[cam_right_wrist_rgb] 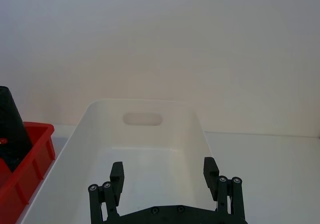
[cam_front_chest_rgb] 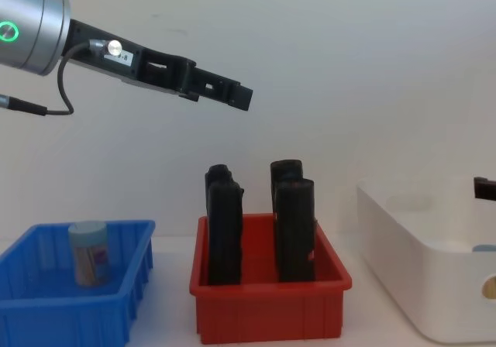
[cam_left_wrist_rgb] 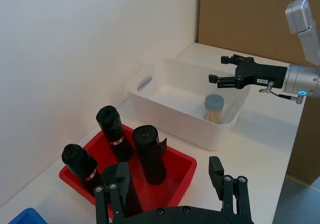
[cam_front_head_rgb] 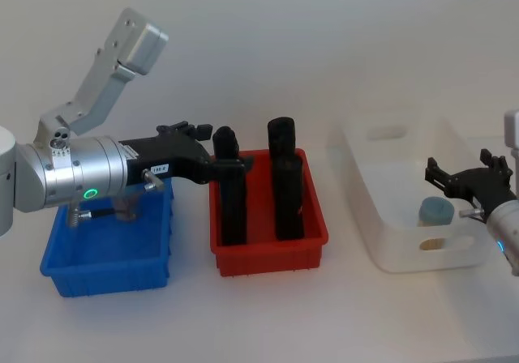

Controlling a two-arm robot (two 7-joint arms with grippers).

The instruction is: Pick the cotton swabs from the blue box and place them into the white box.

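Nothing legible here, honestly. There's a small white sticker (cam_front_chest_rgb: 126,55) on the body of the left claw (cam_front_chest_rgb: 232,94) with a few tiny dark characters, too small to make out. Same with the little label (cam_left_wrist_rgb: 261,76) on the right claw (cam_left_wrist_rgb: 219,69).

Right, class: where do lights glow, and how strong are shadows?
Head view: a green ring glows on the left arm; shadows under the red bin are faint. Chest view: a green ring glows on the left arm. Left wrist view: a blue light on the right arm.
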